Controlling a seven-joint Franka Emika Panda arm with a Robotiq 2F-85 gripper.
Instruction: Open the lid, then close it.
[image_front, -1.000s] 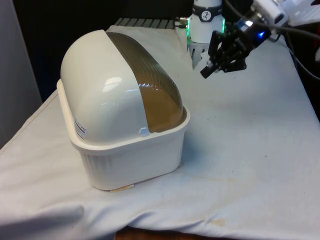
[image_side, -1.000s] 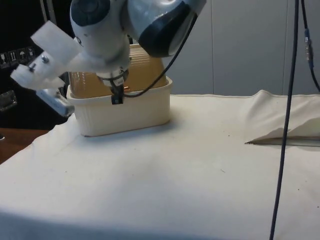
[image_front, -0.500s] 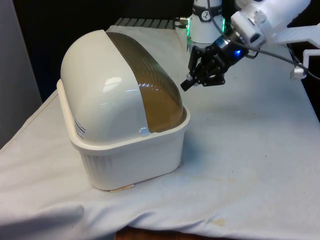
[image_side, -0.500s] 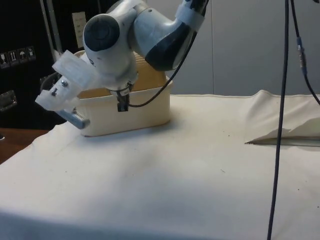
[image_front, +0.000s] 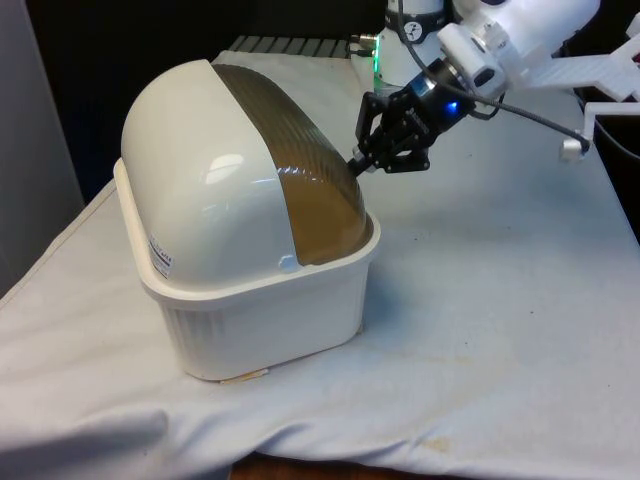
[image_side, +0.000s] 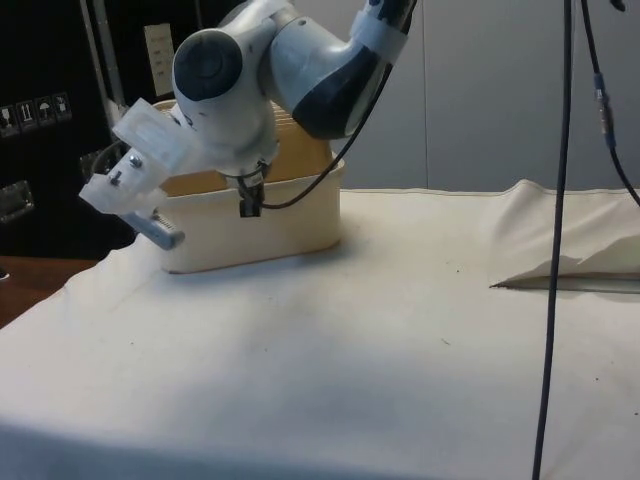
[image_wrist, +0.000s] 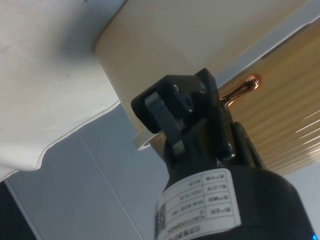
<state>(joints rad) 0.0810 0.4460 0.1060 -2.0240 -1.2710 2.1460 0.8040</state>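
Note:
A white bread box (image_front: 262, 315) stands on the cloth at the front view's left. Its brown ribbed roll lid (image_front: 300, 170) is down and closed. My gripper (image_front: 358, 163) sits at the lid's far edge on the front view's right, fingers together with nothing between them, tips touching or almost touching the lid. In the wrist view the gripper (image_wrist: 186, 116) lies just beside the lid's copper handle (image_wrist: 241, 89), with the ribbed lid (image_wrist: 292, 112) behind it and the box's white wall (image_wrist: 165, 45) alongside. In the side view the arm covers much of the bread box (image_side: 295, 215).
White cloth covers the table (image_front: 500, 330), with open room on the front view's right of the box. A raised fold of cloth (image_side: 570, 255) lies at the side view's right. Black cables (image_side: 555, 200) hang down there.
The gripper has moved down and towards the front view's left, from above the table's far end to the lid's edge. The bread box has not moved.

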